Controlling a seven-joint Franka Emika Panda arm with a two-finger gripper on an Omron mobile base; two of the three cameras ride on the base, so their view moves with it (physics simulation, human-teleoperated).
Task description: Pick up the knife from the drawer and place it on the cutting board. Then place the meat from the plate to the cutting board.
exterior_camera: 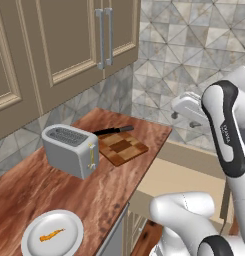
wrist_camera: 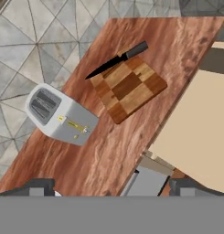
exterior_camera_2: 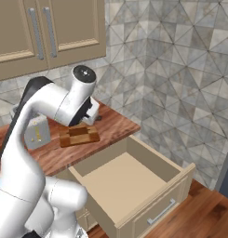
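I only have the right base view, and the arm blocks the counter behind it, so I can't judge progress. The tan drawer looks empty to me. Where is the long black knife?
Observer: The hand view shows the long black knife lying along the far edge of the checkered wooden cutting board, on the wall side.
Operator: And the other item to move?
Observer: Not moved yet. In the left base view, the small orange strip of meat lies on the round white plate, at the near end of the reddish wood countertop, past the silver toaster.
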